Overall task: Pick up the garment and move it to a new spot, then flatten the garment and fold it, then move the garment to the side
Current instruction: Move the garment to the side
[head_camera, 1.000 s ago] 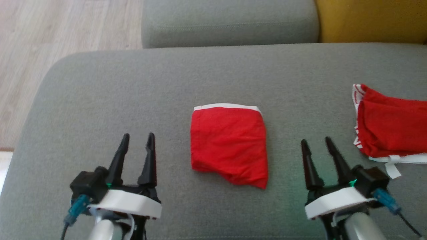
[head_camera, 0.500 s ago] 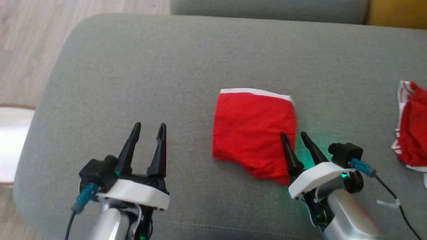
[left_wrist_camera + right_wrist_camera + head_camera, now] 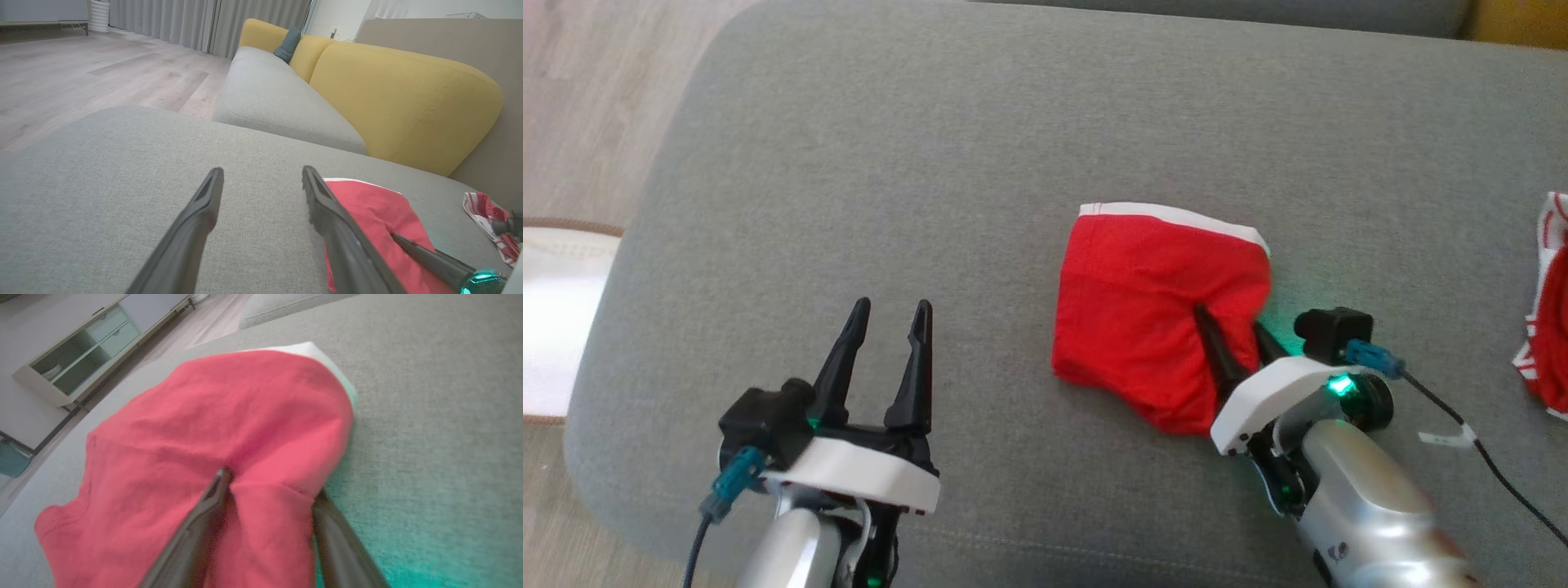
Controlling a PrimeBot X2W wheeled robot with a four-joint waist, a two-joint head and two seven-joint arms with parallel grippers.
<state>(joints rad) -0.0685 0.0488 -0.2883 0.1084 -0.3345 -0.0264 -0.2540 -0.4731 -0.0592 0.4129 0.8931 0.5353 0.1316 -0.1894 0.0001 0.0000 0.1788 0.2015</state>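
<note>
**One firm pinch wanted before the move aside**

The folded red cloth garment with a white waistband (image 3: 1135,302) lies on the broad grey fabric cushion (image 3: 931,163). Its fold looks done, so the step in hand is judged to be the last one: carrying it to the side.

The right gripper (image 3: 1229,320) is set at the garment's edge with its jaws spread. One finger is pressed onto the red cloth and the other sits at or just outside the hem. A raised ridge of cloth stands between them, not yet pinched, and the white waistband lies ahead of the fingertips.

Every folded layer should be gathered between the jaws before they are closed. If only the top layer is caught, the fold is likely to be pulled open on the lift. A low, slow carry is advised.

The left gripper (image 3: 892,304) is held above the cushion with its jaws spread and nothing between them, the garment well beyond its inner jaw. It could be brought to the opposite edge as support.

A second red cloth with striped white trim (image 3: 1553,327) lies well outside the right gripper's outer jaw and should be kept clear of.
</note>
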